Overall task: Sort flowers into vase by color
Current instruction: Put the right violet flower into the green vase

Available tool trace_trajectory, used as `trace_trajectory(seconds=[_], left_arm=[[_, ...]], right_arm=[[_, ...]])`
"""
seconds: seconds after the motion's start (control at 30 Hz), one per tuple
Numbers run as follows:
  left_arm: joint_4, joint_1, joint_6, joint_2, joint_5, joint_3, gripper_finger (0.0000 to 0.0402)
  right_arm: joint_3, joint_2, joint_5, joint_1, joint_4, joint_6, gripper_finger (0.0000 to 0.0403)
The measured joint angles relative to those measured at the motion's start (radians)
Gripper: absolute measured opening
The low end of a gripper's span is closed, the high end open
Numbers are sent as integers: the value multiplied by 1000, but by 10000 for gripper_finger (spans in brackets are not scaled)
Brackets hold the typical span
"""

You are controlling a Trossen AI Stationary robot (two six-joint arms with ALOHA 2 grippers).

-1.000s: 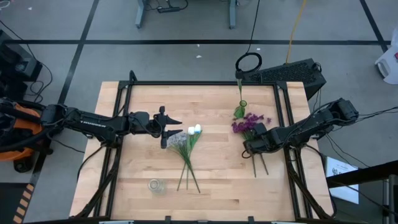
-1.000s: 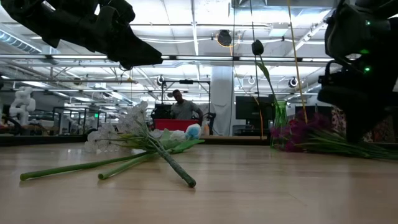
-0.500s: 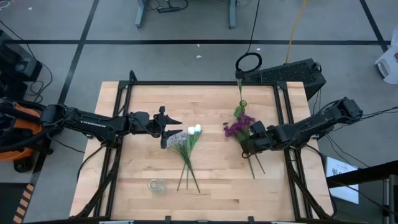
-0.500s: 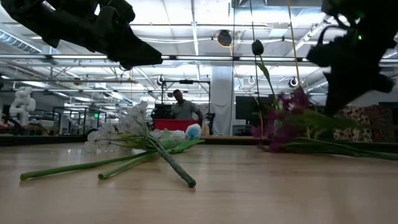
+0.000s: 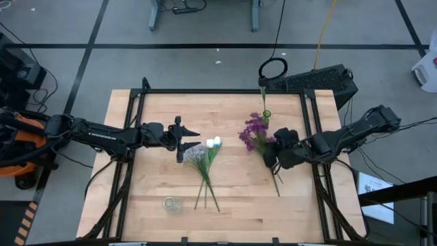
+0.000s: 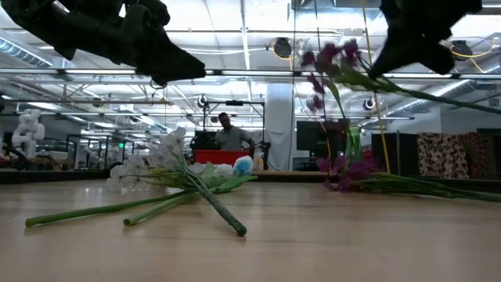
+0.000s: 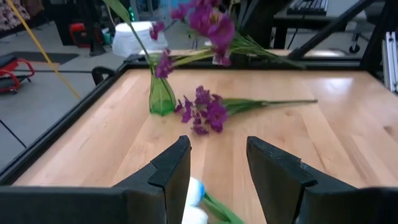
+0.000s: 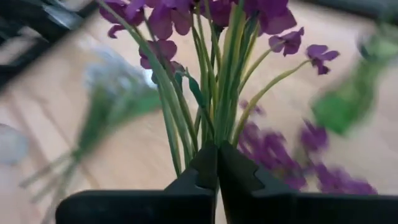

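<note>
Bright even overhead light, soft shadows, right wrist view motion-blurred

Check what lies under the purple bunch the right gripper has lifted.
A second purple spray lies flat on the wooden table beside the green vase, below the bunch in the right gripper. In the high view the arm covers it.
</note>
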Motion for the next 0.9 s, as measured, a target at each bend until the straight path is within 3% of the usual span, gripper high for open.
trace_trajectory(seconds=[0.27, 0.5, 0.77, 0.9], left_arm=[[61, -14, -25, 0, 1, 0, 164], [125, -14, -53, 0, 3, 0, 164], [188, -17, -123, 42, 12, 0, 164], [196, -28, -118, 56, 104, 0, 164]], right_arm=[[0, 18, 161, 38, 491, -428, 0], [0, 135, 164, 13, 1034, -880, 0], [0, 357, 15, -68, 1547, -1117, 0], [0, 489, -52, -105, 1748, -1140, 0]])
